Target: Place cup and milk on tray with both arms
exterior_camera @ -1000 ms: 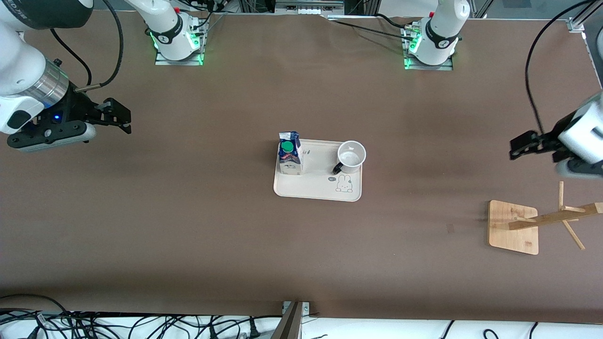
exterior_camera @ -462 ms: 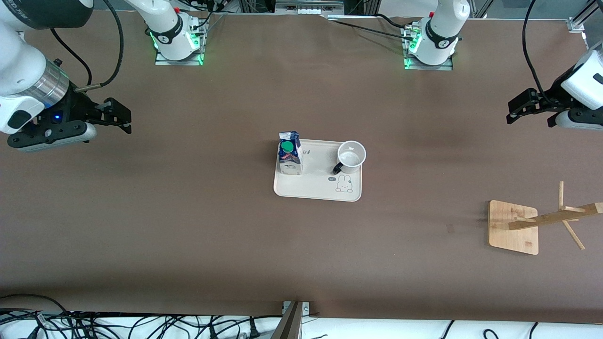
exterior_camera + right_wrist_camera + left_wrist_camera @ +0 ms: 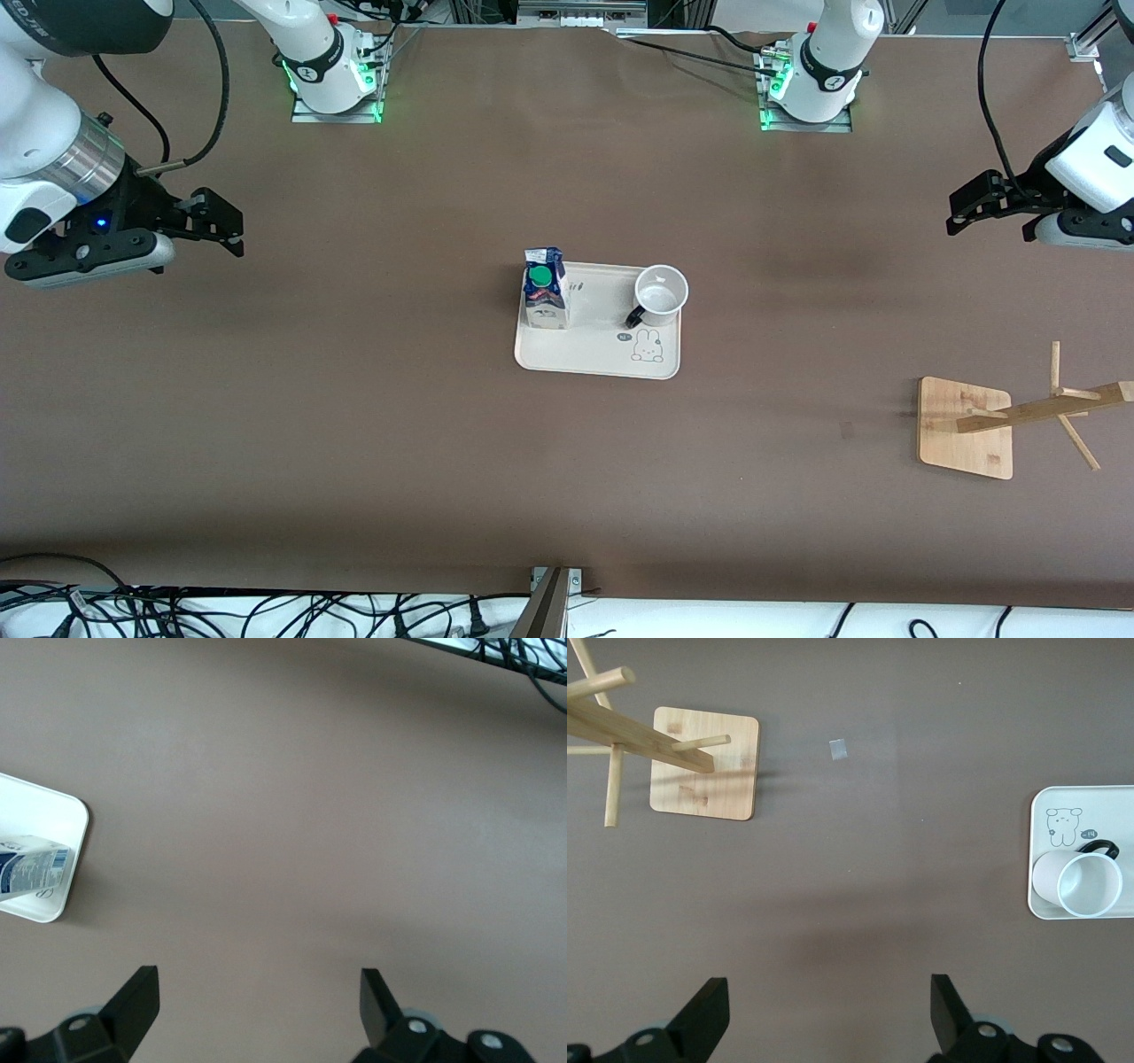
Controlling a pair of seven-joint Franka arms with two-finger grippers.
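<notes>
The cream tray (image 3: 585, 354) lies mid-table. The milk (image 3: 543, 288) stands upright on its corner toward the right arm's end. The cup (image 3: 661, 295) stands upright on the corner toward the left arm's end, mouth up, black handle toward the bunny drawing. My left gripper (image 3: 966, 208) is open and empty over bare table at the left arm's end. My right gripper (image 3: 221, 226) is open and empty over bare table at the right arm's end. The left wrist view shows its open gripper (image 3: 830, 1010), the tray (image 3: 1107, 806) and the cup (image 3: 1081, 886). The right wrist view shows its open gripper (image 3: 257, 1010), the tray's corner (image 3: 44, 815) and the milk (image 3: 27, 870).
A wooden rack with pegs on a square base (image 3: 966, 427) stands at the left arm's end, nearer the front camera than the left gripper; it also shows in the left wrist view (image 3: 704, 762). A small pale patch (image 3: 846, 430) lies beside it. Cables run along the table's front edge.
My left gripper has drawn back toward the robots' side of the table and then slowed. My right gripper has shifted only slightly. Tray, milk and cup have not moved.
</notes>
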